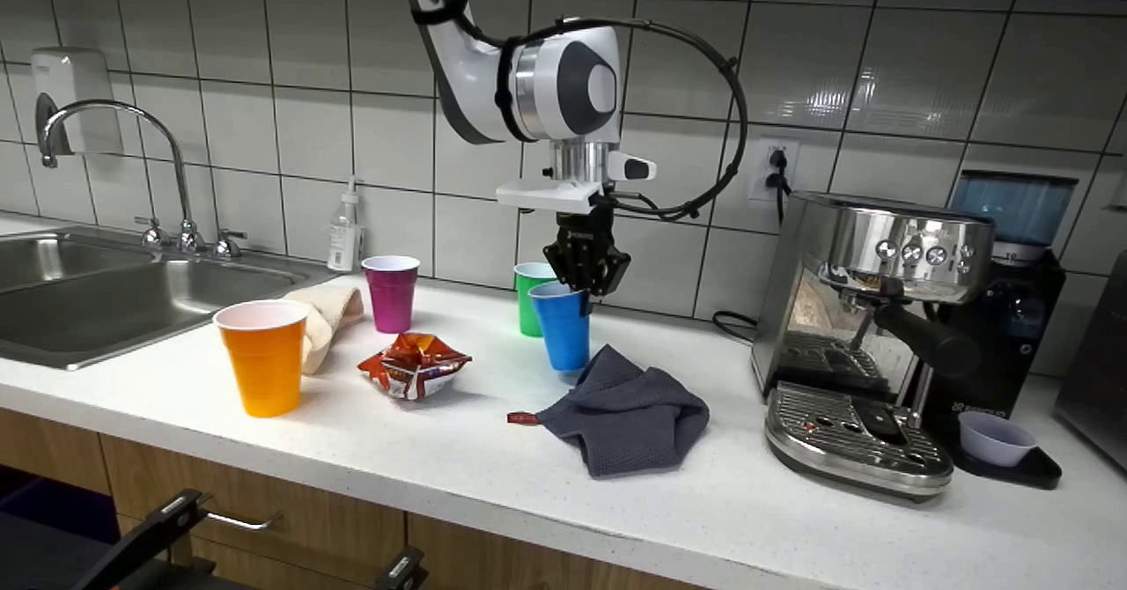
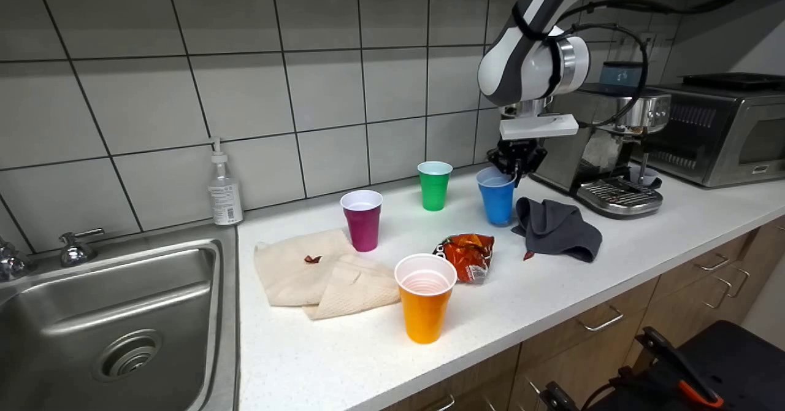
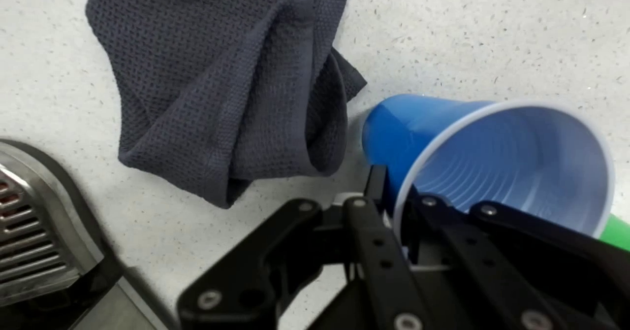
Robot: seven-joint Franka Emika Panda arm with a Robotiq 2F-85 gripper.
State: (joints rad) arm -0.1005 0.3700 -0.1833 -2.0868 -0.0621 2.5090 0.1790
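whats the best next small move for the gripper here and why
Probably a short, straight raise: the gripper is shut on the blue cup at its rim, and the dark grey cloth lies close by the cup's base, so up seems safer than sideways.

Fingers point(image 3: 377, 186) observed clamped across the rim of a blue plastic cup point(image 3: 502, 157), just beside a charcoal waffle-weave towel point(image 3: 226, 83) on speckled worktop point(image 3: 467, 39).

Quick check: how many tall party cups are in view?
4: orange cup nearest the counter's front edge; purple cup beside the beige cloth; green cup by the tiled wall; blue cup, rim gripped by the end effector.
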